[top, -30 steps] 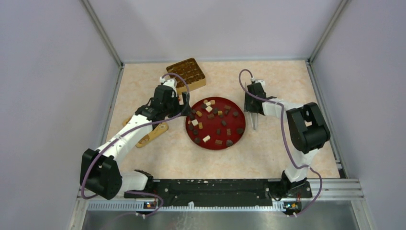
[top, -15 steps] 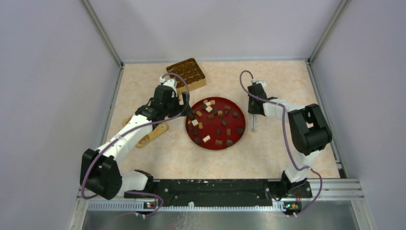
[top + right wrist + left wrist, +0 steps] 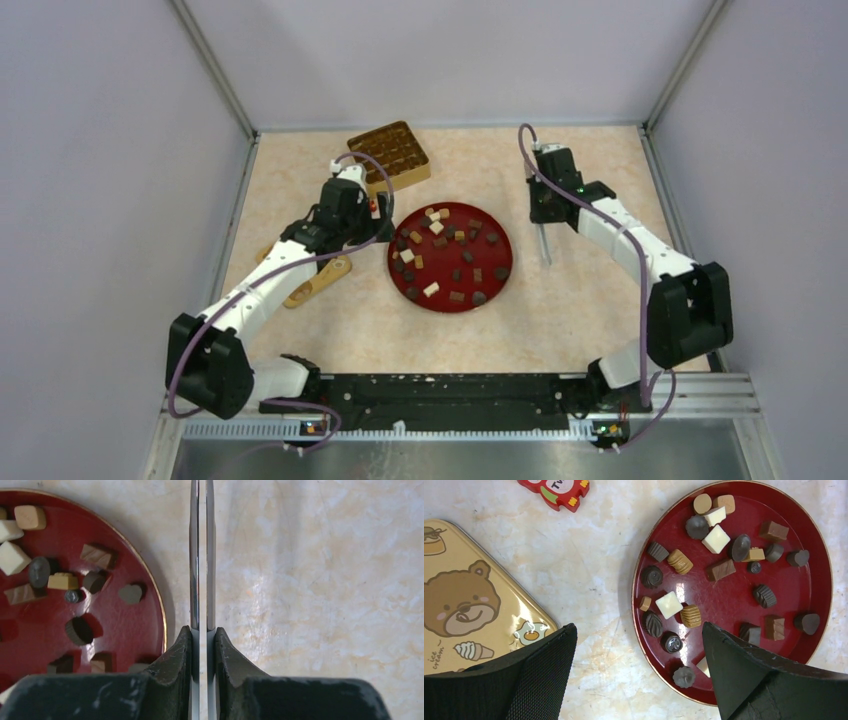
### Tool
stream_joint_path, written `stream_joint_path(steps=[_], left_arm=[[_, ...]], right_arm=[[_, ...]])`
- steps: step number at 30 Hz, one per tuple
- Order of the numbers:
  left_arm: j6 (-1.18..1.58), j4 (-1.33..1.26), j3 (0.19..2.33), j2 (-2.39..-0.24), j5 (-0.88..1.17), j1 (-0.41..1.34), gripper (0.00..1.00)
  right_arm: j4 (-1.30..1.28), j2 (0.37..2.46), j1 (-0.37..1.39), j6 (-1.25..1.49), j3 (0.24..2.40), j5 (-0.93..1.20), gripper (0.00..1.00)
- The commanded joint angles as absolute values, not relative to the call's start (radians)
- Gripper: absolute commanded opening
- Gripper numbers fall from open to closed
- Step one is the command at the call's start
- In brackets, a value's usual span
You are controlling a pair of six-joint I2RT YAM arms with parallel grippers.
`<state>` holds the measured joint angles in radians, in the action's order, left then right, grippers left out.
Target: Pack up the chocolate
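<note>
Many pieces of chocolate (image 3: 436,227) lie on the red plate (image 3: 392,266) in your top view, with a gold tray (image 3: 392,152) behind.

Left wrist: your left gripper (image 3: 638,627) gapes over the plate's rim, with the bear lid (image 3: 464,600) beside it.

Right wrist: your right gripper (image 3: 201,632) clamps metal tweezers (image 3: 194,555) just beside the plate.

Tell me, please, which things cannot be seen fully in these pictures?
- Tongs: tips cut off by the top edge, right wrist view.
- Bear lid: partly cut off by the left edge, partly behind a black finger, left wrist view.
- Gold box: too small in the top view to tell what its compartments hold.
</note>
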<state>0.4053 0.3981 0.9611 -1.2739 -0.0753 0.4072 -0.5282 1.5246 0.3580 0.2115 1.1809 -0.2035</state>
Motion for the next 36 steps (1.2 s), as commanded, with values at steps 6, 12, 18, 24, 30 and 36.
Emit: stream_joint_path(steps=[6, 12, 18, 24, 30, 36], left_arm=[[0.38, 0.39, 0.988, -1.251, -0.111, 0.403, 0.99], [0.383, 0.38, 0.972, -1.251, -0.104, 0.403, 0.99], [0.382, 0.392, 0.973, -1.237, -0.113, 0.403, 0.99], [0.38, 0.397, 0.978, -1.238, -0.12, 0.403, 0.99], [0.388, 0.402, 0.975, -1.241, -0.12, 0.403, 0.99], [0.387, 0.402, 0.965, -1.23, -0.123, 0.403, 0.99]], right_arm=[[-0.524, 1.415, 0.34, 0.222, 1.139, -0.222, 0.08], [-0.173, 1.5, 0.329, 0.23, 0.989, -0.36, 0.08], [-0.065, 1.648, 0.328, 0.276, 0.992, -0.383, 0.09], [-0.021, 1.691, 0.326, 0.316, 0.959, -0.376, 0.17], [-0.067, 1.727, 0.324, 0.345, 0.983, -0.353, 0.37], [-0.105, 1.751, 0.325, 0.376, 0.982, -0.345, 0.49]])
